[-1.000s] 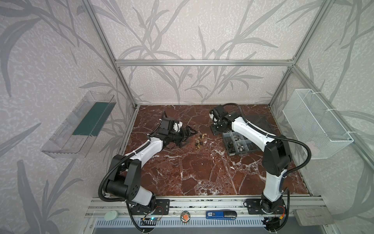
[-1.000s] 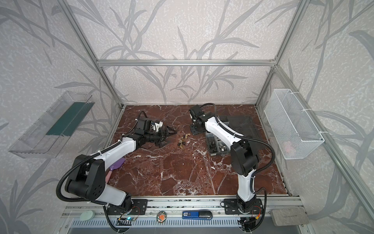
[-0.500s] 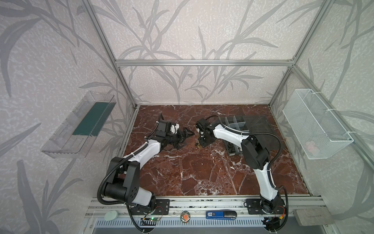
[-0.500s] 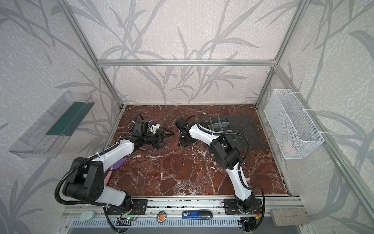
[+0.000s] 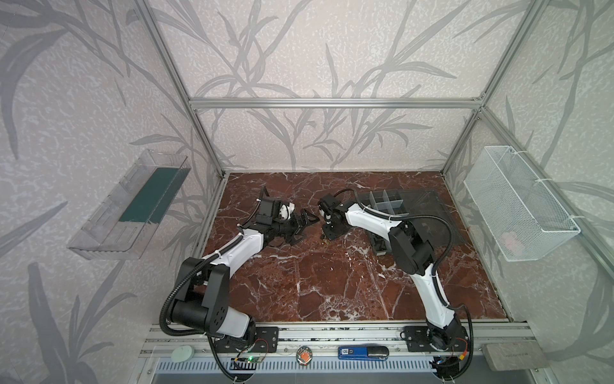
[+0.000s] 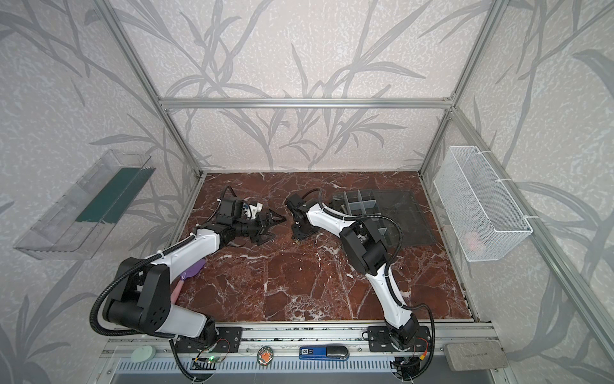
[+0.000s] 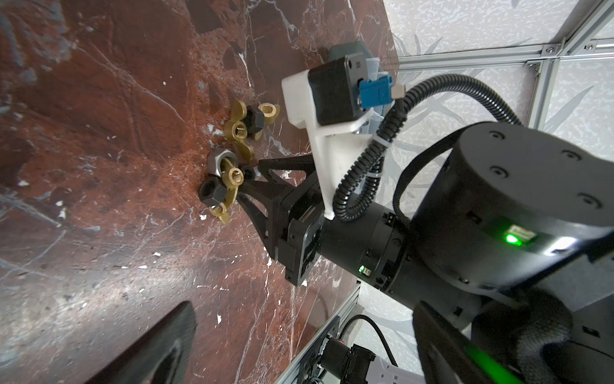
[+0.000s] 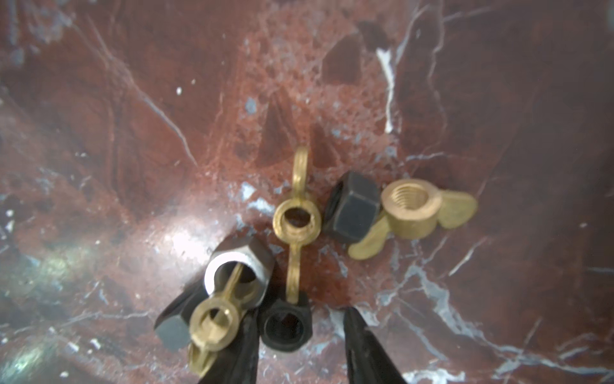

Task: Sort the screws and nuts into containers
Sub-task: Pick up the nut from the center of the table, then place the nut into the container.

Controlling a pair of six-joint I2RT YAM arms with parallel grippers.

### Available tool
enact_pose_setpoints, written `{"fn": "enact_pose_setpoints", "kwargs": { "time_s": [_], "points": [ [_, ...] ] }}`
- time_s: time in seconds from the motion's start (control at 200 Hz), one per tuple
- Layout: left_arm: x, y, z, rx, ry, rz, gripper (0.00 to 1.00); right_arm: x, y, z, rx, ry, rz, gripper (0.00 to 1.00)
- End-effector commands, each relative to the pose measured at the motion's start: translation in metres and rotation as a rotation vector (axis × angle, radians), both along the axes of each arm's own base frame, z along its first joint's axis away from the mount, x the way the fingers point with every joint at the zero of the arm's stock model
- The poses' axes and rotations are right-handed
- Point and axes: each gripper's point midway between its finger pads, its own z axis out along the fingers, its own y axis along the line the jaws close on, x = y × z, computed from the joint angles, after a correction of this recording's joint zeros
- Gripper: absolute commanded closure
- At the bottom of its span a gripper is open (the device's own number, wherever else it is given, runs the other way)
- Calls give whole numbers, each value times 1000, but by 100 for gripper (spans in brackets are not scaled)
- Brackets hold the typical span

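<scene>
Loose nuts lie in a small pile on the marble: brass wing nuts [image 8: 295, 219] [image 7: 237, 129], a silver hex nut [image 8: 239, 269] and black hex nuts [image 8: 354, 211]. My right gripper [image 8: 299, 335] [image 5: 329, 234] points down at the pile, open, straddling one black hex nut [image 8: 285, 327]. One finger touches that nut and the other stands apart. My left gripper [image 5: 304, 226] [image 7: 302, 345] hovers wide open just left of the pile, holding nothing. The containers [image 5: 392, 206] [image 6: 362, 202], compartments of a dark organizer box, sit to the right, partly behind the right arm. No screws are in view.
The box's smoky lid [image 5: 428, 212] lies open flat towards the right wall. A white wire basket [image 5: 518, 206] hangs on the right wall and a clear bin [image 5: 133, 206] on the left. A purple-and-pink spatula [image 6: 189, 276] lies under the left arm.
My right arm swung left from over the organizer box to the pile and came down onto it, its jaws narrowing. The left gripper stayed open beside the pile.
</scene>
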Motion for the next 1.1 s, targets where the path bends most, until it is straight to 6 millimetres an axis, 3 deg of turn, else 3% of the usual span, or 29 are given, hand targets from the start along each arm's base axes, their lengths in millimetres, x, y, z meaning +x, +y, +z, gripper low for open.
{"fn": "enact_pose_setpoints", "kwargs": {
  "time_s": [0.0,0.315,0.555,0.695,0.875,1.095],
  "points": [
    [1,-1,11,-21,-25,-5,1,-2,2,-8,-10,23,-7,62],
    [1,0,10,-16,-27,-4,1,0,5,-1,-8,13,-4,78],
    [-1,-6,13,-18,-33,-25,0,7,-8,38,-2,-44,-10,80],
    [1,-13,16,-16,-45,-37,0,15,-30,65,1,-88,-42,80],
    [5,-33,23,-18,-65,-78,0,27,-73,94,-23,-140,-116,80],
    [8,-62,34,-11,-100,-147,0,47,-136,111,-19,-160,-249,80]
  ]
}}
